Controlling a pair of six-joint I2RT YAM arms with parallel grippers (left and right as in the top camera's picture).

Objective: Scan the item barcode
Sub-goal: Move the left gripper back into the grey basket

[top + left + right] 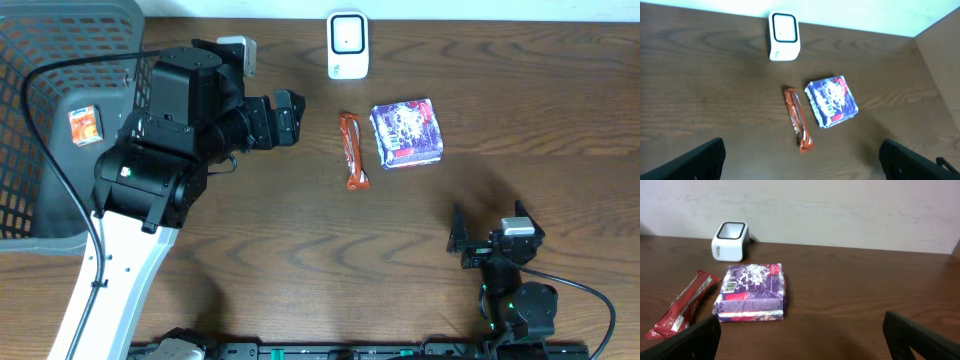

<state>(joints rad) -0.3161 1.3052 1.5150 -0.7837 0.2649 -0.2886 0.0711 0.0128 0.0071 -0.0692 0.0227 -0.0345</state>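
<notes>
1. The left tool (pixel 289 117) hangs released with its jaws wide and nothing between them. It is at 9 o'clock of the bar (pixel 351 150), apart from it.
2. The right tool (pixel 488 228) is also released and empty. It sits at 5 o'clock of the pack (pixel 407 132), well apart, near the 6 o'clock edge of the bench (pixel 300 260).
3. The orange-red bar lies flat mid-bench, its length running from 12 to 6 o'clock.
4. The purple pack lies flat just beside the bar at its 3 o'clock, not touching it.
5. The white scanner (pixel 347 45) stands at 12 o'clock of the bar, near the far edge, with its window facing up.
6. A grey basket (pixel 40 215) fills the bench's 9 o'clock side, with a small orange box (pixel 84 124) inside it.
</notes>
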